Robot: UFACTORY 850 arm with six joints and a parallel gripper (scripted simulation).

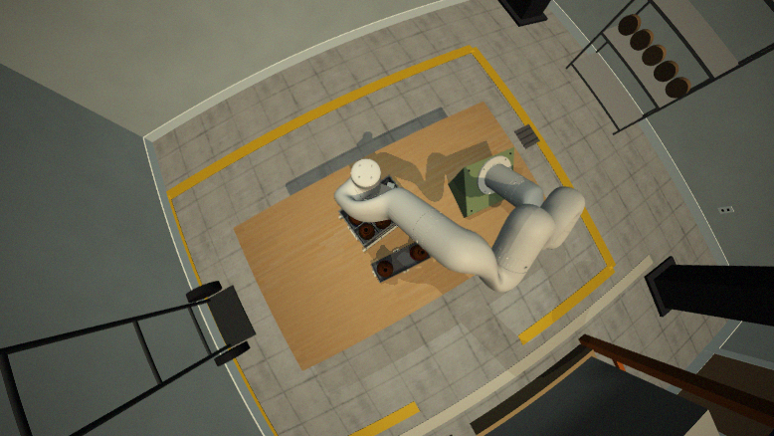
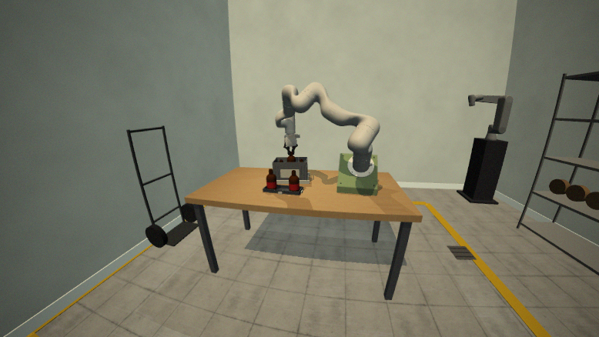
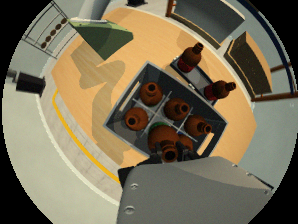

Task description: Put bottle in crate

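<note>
My gripper [image 2: 290,152] [image 3: 167,149] is shut on the neck of a brown bottle [image 2: 291,158] [image 3: 162,137]. That bottle is upright, with its lower part inside the crate [image 1: 373,238] [image 2: 276,171] [image 3: 216,118] and its shoulder above the rim in the exterior view. A bit of green label shows in the wrist view; its base is hidden. Several other brown bottles stand in the crate's other slots, one partly hidden by the held bottle. The tray [image 1: 399,261] [image 2: 282,189] [image 3: 200,82] holds two red-labelled bottles, one at each end. The arm hides the gripper in the top view.
The green base block [image 1: 473,190] [image 2: 346,184] [image 3: 107,40] carries the arm on the same wooden table [image 1: 302,303] [image 2: 234,196]. The tray lies beside the crate, a small gap away. A hand truck [image 1: 233,311] [image 2: 165,184] stands on the floor off the table's end.
</note>
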